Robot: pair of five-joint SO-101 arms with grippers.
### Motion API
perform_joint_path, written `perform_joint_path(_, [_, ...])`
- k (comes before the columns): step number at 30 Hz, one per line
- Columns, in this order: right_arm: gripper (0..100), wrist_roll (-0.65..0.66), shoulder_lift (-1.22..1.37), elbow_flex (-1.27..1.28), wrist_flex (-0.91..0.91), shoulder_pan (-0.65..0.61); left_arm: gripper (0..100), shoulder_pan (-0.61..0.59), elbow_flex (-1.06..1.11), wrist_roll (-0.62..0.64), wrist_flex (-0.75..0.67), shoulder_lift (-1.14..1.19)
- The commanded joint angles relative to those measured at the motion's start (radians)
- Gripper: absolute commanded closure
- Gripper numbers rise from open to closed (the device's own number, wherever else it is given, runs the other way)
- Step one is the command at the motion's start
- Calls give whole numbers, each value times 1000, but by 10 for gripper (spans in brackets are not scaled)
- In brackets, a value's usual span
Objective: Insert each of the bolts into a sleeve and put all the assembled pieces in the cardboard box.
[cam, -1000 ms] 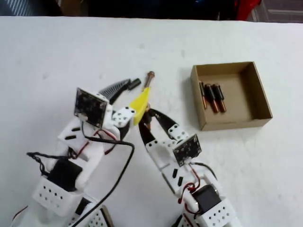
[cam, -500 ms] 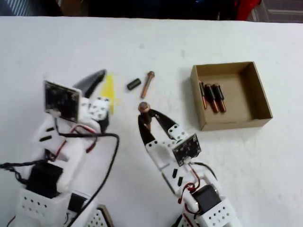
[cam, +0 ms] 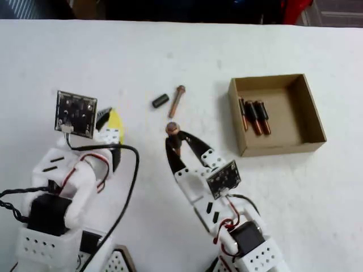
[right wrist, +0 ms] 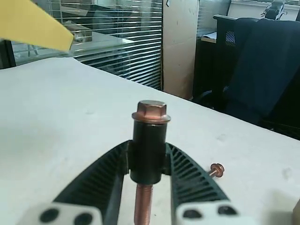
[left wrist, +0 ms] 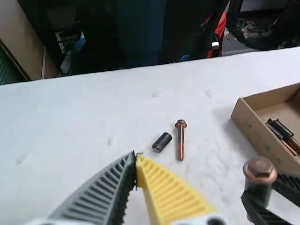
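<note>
Retreat is what just happened: the left claw [cam: 109,119] has pulled back from the right claw [cam: 177,140] to its own side of the counter [cam: 68,56], its fingers pressed together on nothing. I'd judge the insertion finished. The right claw is clamped round a black sleeve [right wrist: 147,145] with a copper bolt [right wrist: 150,112] through it, ready for the cardboard box [cam: 278,148]. A loose bolt [cam: 177,101] and spare sleeve [cam: 160,101] lie just beyond.

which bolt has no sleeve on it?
The copper bolt lying on the white table beside the loose black sleeve. The bolt in the right gripper and the three bolts in the cardboard box all wear black sleeves.
</note>
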Motion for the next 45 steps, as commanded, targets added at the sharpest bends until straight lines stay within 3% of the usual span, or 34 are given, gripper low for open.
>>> perform_joint_path(1, [981, 11, -15, 9, -2, 30, 978, -22, -46, -9, 37, -27])
perform_joint_path(7, [981, 9, -15, 9, -2, 51, 978, -88, 132, -9, 41, -240])
perform_joint_path(14, [981, 8, -15, -20, 53, 79, 979, -90, 384, -8, -57, -489])
perform_joint_path(20, [981, 3, -15, -184, 283, 137, 979, -90, 431, -6, -48, -496])
perform_joint_path(35, [982, 9, -1, -457, 507, 246, 979, -199, 563, -8, -49, -503])
perform_joint_path(39, [982, 11, 114, -606, 584, 283, 979, -209, 595, -8, -49, -503])
perform_joint_path(45, [982, 12, 483, -841, 593, 410, 979, -209, 646, -8, -49, -503])
